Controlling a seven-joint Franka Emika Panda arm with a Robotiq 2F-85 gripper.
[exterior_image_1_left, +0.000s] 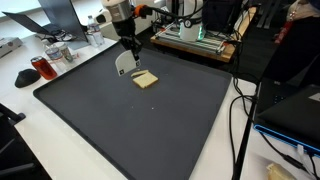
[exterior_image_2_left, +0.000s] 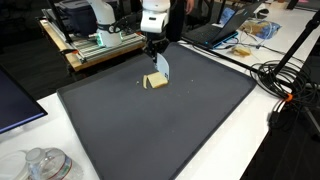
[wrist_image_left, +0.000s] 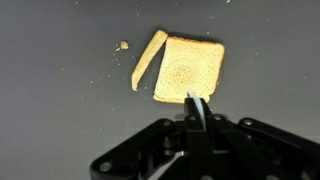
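Black tool clamps a thin white blade, perhaps a spatula, edge-on, pointing down toward the toast slice on the dark bench. Just beside the slice lies a crust strip, long axis slanting up-right; a crumb sits beyond.

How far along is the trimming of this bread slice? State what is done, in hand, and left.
Done: one crust strip lies cut off beside the bread slice, with a crumb nearby. In hand: the hand is shut on a thin blade, its tip at the slice's near edge in the wrist view. Left: the other edges appear uncut, so they probably remain.
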